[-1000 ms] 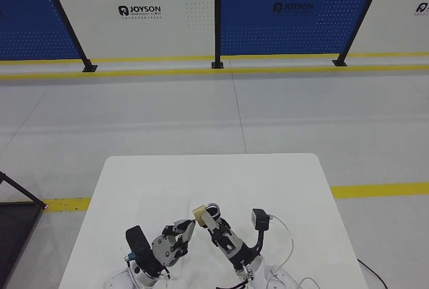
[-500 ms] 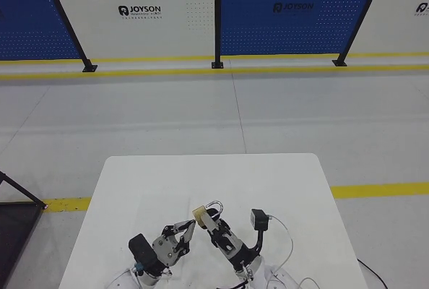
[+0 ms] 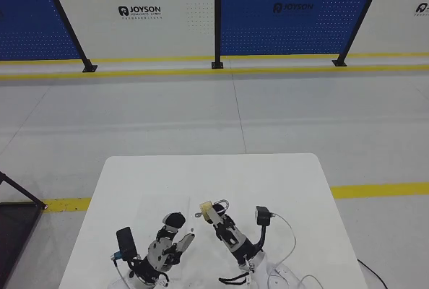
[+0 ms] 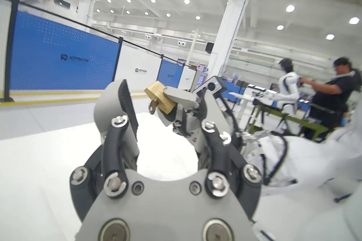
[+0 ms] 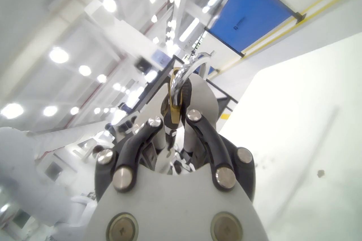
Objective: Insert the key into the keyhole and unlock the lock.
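White table (image 3: 272, 173) below; right pincer (image 5: 179, 95) grips brass lock (image 4: 159, 101), key (image 4: 152, 107) protruding from its base; left pincer (image 4: 166, 96) wide, near key

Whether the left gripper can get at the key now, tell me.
Probably yes: the left gripper is open, and the key juts from the padlock, facing it, nothing between.

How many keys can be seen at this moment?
1: the key sticks out of the brass padlock clamped in the right gripper. Others may be hidden.
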You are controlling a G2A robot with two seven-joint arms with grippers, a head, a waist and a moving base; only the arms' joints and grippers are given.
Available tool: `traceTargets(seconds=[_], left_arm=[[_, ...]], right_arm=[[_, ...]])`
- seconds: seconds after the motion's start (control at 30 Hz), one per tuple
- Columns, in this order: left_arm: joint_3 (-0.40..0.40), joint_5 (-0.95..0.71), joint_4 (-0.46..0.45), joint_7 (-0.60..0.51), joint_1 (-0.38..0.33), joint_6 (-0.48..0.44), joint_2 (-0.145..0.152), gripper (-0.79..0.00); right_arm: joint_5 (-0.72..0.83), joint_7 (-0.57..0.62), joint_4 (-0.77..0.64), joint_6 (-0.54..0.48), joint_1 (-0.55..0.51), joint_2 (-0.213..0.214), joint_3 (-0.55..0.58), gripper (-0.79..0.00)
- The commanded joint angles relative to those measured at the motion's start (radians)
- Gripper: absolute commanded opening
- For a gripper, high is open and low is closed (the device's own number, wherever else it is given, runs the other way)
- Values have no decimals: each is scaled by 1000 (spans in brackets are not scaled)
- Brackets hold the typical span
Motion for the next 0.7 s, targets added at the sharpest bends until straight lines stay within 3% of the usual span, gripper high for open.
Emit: traceTargets(seconds=[0.0, 0.1, 0.33, 0.43, 0.57, 0.67], left_arm=[[-32, -218, -2, -130, 38, -124, 15, 0], [-112, -470, -25, -342, 89, -178, 46, 0], [-327, -965, -99, -774, 215, -131, 120, 0], [-407, -1092, -102, -858, 250, -114, 136, 0], [-407, -1092, -102, -858, 250, -114, 136, 0], [-407, -1092, -102, -858, 250, -114, 136, 0]], right_arm=[[8, 78, 32, 50, 22, -2, -19, -785], [11, 201, 79, 139, 78, -10, -62, -785], [-7, 383, 167, 294, 206, -52, -212, -785], [-14, 436, 203, 353, 257, -74, -270, -785], [-33, 458, 254, 413, 312, -102, -331, -785], [-48, 461, 286, 457, 337, -121, -366, -486]])
